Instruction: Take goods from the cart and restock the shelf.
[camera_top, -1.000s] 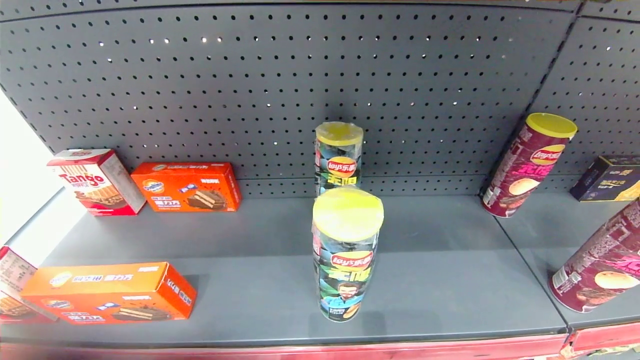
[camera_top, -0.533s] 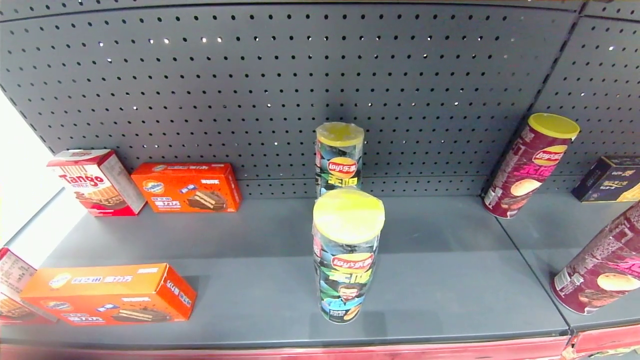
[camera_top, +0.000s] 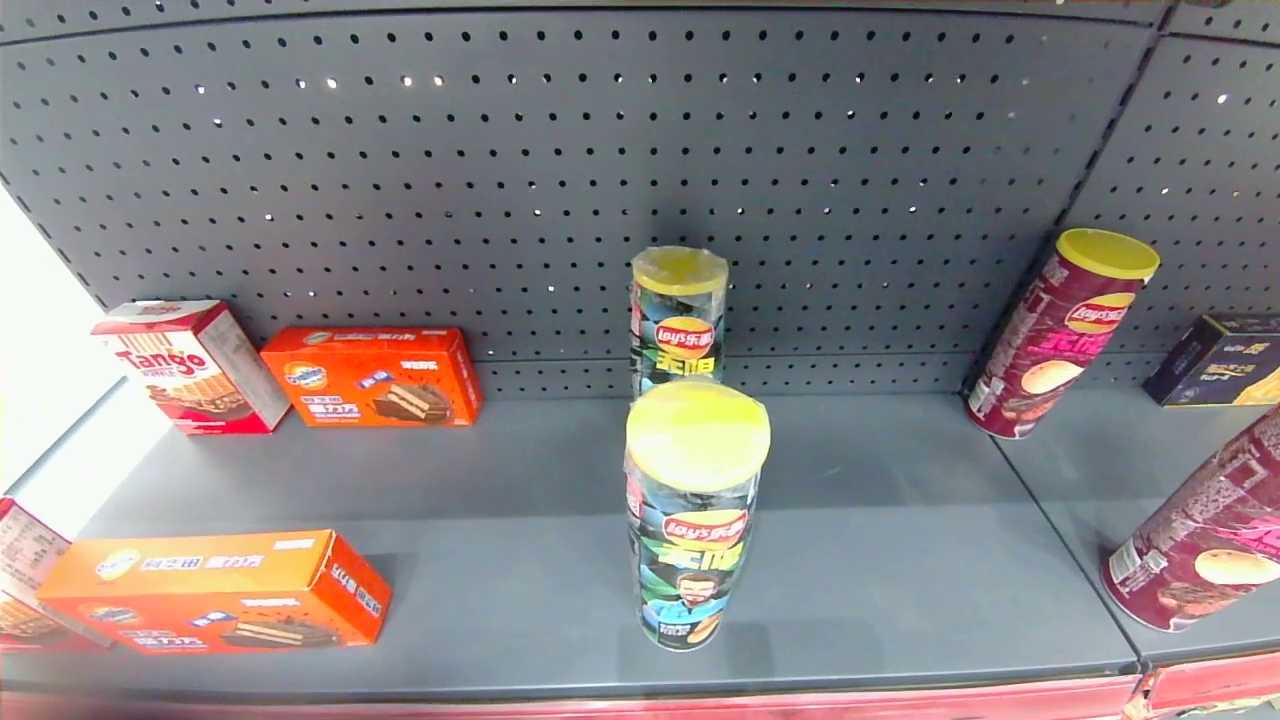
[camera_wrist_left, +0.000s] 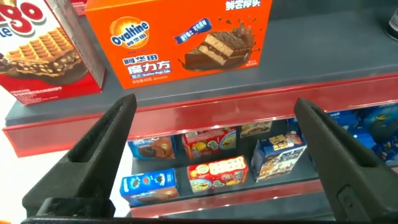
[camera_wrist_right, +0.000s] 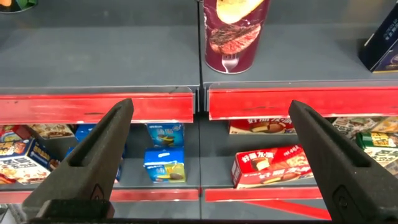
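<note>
Shelf: a grey shelf (camera_top: 900, 540) with a back wall (camera_top: 500, 180) full of little holes and a red strip (camera_top: 700, 700) along its front.
Green cans: two, both upright in the middle. The front green can (camera_top: 695, 520) stands right before the back green can (camera_top: 678, 320) and hides its lower part. The back one is close to the wall.
Purple cans: two, on the right. The back purple can (camera_top: 1060, 335) is near the wall. The front purple can (camera_top: 1200, 540) is near the shelf's front edge.
Orange boxes: two, on the left. The back orange box (camera_top: 375, 375) is by the wall. The front orange box (camera_top: 215, 590) lies near the front edge.
Red boxes: two. The back red box (camera_top: 190, 365) stands just beside the back orange box. The front red box (camera_top: 20, 560) is at the far left, just beside the front orange box.
Dark box: one dark box (camera_top: 1215, 358), far right by the wall.
Count: four cans and five boxes.
Left hand: the left hand (camera_wrist_left: 214, 104) is low before the red strip, under the front orange box. Its fingers are spread wide with nothing between them.
Right hand: the right hand (camera_wrist_right: 211, 107) is low before the red strip, under the front purple can. Its fingers are spread wide and hold nothing.
Lower shelf: the lower shelf (camera_wrist_right: 186, 193) under the strip holds many small boxes (camera_wrist_left: 211, 174).
</note>
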